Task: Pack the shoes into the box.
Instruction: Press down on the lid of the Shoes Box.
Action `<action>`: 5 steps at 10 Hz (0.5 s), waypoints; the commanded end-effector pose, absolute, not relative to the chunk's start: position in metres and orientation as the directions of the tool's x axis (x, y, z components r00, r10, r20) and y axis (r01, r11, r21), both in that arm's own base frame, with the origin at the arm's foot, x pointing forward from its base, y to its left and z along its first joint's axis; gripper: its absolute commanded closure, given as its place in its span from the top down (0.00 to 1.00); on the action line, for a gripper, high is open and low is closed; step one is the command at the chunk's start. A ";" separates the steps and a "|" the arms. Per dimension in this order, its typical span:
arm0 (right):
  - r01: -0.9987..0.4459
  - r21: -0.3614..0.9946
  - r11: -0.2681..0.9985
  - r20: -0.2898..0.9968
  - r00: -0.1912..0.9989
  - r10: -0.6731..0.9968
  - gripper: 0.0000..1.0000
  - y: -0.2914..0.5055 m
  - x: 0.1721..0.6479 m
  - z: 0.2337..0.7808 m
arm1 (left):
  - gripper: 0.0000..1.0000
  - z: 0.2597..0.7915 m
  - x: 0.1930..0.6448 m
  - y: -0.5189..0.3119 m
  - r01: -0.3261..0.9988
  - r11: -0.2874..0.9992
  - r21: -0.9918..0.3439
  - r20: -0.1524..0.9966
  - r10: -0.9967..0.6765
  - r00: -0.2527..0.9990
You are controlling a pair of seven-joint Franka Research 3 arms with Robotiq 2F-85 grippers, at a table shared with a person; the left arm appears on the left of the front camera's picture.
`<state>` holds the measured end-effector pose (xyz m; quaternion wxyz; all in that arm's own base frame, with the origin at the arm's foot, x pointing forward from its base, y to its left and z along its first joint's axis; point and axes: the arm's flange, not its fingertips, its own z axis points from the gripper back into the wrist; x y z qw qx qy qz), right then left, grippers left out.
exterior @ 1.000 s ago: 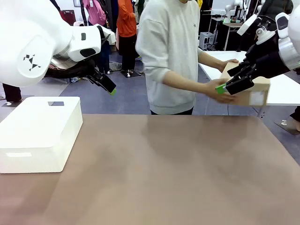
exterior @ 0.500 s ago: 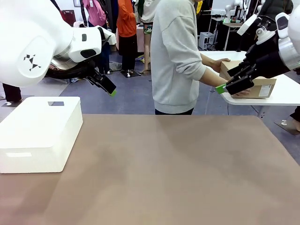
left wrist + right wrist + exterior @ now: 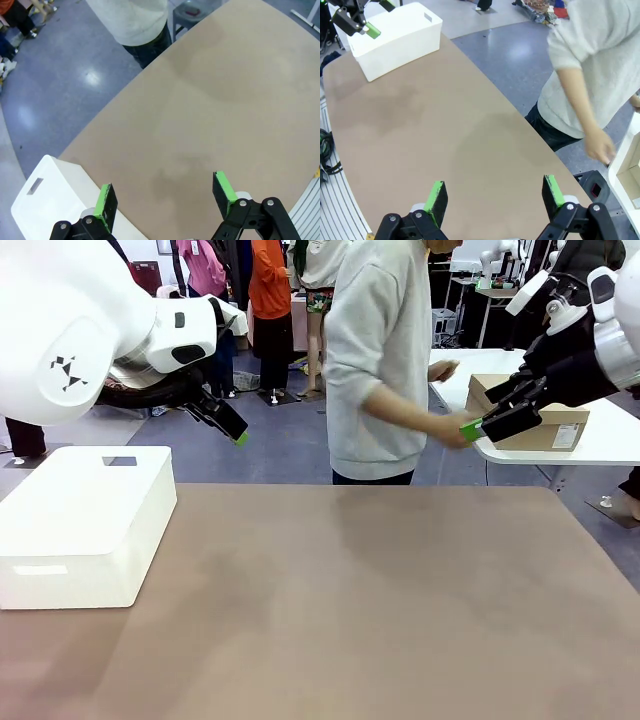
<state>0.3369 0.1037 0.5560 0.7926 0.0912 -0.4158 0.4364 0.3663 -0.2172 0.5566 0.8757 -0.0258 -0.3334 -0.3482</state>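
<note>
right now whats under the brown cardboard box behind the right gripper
The brown cardboard box sits on a white side table beyond the work table. The right gripper hides its left part, and its inside can't be seen from here.

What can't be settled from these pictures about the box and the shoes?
- Box, front view: the right gripper overlaps its near side; whether it holds anything cannot be told.
- Box, right wrist view: cut off by the picture's right edge.
- Person's hand, right wrist view: motion-blurred.
</note>
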 end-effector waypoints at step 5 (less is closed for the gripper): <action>-0.769 -0.217 0.601 0.741 0.271 0.614 1.00 0.103 0.337 0.557 | 1.00 0.558 0.366 -0.216 0.623 0.758 0.191 0.597 -0.593 0.539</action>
